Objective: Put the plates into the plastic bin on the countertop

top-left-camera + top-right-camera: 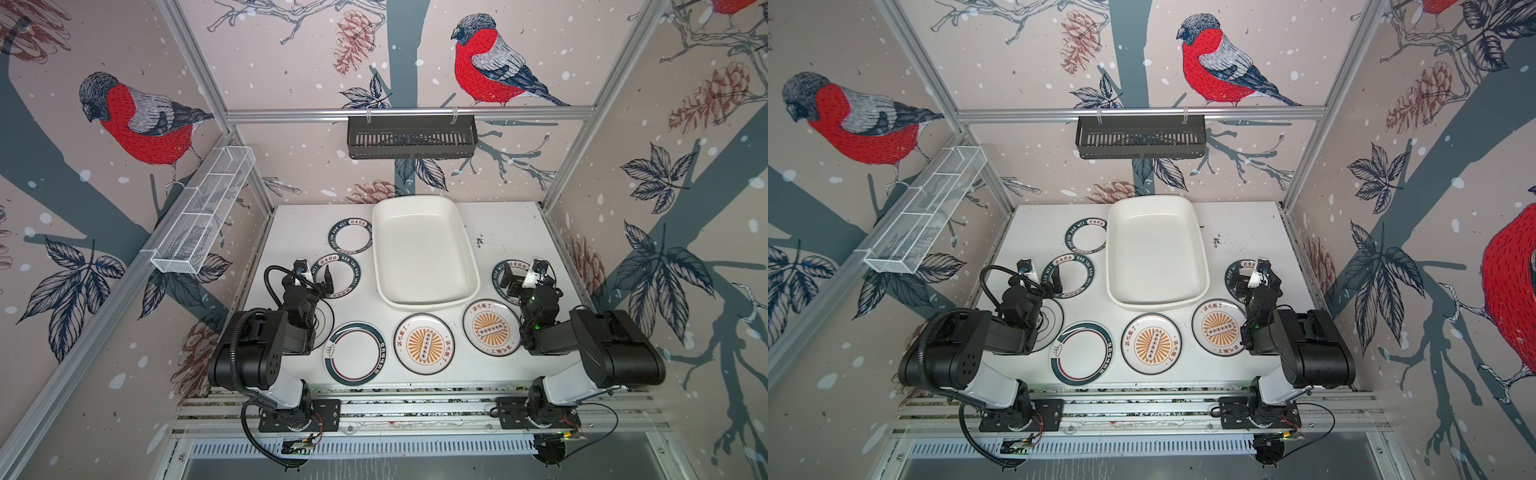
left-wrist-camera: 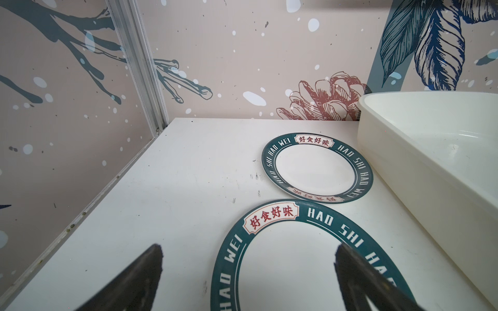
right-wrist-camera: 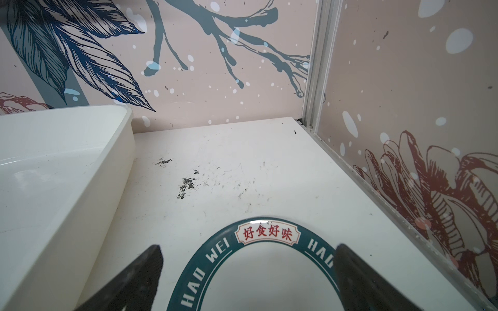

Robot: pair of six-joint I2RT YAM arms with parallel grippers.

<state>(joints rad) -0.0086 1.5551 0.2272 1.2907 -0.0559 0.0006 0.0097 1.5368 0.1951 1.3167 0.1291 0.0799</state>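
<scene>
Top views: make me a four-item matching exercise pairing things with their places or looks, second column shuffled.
1 plastic bin
2 black basket
3 wire-mesh tray
4 front middle plate

A orange sunburst centre
B hangs from the back rail
C rear centre of the countertop
D fixed along the left side rail

Pairs: 1-C, 2-B, 3-D, 4-A.

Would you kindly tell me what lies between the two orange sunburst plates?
Only a narrow strip of bare countertop, seen in both top views.
</scene>
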